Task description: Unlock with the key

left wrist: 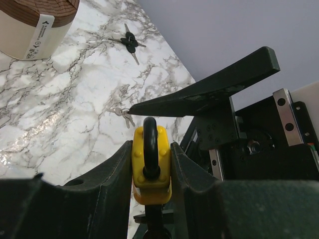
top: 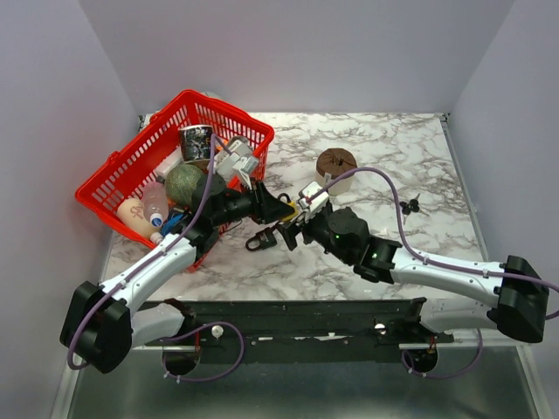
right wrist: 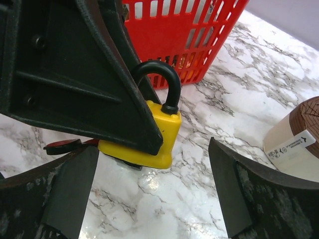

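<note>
My left gripper (top: 281, 210) (left wrist: 151, 149) is shut on a yellow padlock (left wrist: 151, 167) (right wrist: 164, 132) with a black shackle, holding it well above the marble table. The right gripper (top: 293, 234) (right wrist: 153, 149) stands open right beside it, its fingers (right wrist: 234, 189) wide apart on either side below the padlock and touching nothing. The key (top: 410, 205) (left wrist: 130, 42), silvery with a black head, lies on the table far to the right, apart from both grippers. Some small silvery keys (left wrist: 122, 113) lie on the table.
A black padlock (top: 259, 240) lies on the table just left of the grippers. A red basket (top: 122, 175) (right wrist: 184, 30) full of objects stands at the back left. A cream cylinder with a brown top (top: 336, 166) (right wrist: 294, 144) stands behind the grippers.
</note>
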Robot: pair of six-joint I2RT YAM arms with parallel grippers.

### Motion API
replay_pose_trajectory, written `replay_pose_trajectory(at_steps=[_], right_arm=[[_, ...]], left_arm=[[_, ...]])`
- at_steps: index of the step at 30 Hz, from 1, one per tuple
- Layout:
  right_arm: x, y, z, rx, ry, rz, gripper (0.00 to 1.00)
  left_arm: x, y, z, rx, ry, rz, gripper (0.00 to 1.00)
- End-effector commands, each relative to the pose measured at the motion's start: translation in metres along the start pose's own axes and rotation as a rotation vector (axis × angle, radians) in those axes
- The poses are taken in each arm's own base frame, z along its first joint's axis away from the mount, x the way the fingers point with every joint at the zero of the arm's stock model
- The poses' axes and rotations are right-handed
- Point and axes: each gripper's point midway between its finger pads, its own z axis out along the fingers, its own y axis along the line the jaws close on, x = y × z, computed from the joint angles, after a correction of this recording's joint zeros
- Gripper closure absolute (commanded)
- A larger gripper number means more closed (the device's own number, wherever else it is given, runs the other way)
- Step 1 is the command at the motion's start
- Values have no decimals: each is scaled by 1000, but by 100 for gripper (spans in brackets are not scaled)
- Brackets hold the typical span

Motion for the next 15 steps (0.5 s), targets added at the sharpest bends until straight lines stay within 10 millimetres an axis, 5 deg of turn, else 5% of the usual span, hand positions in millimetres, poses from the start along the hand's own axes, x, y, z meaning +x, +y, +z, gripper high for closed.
replay_pose_trajectory(at_steps=[1,15], right_arm=[[-18,-3,9,57,-76,87,4],[-37,2,11,39,-176,186,18]], left_arm=[[-5,-14,2,72,-26,-4,100],[1,-17,5,87,-12,-19,100]])
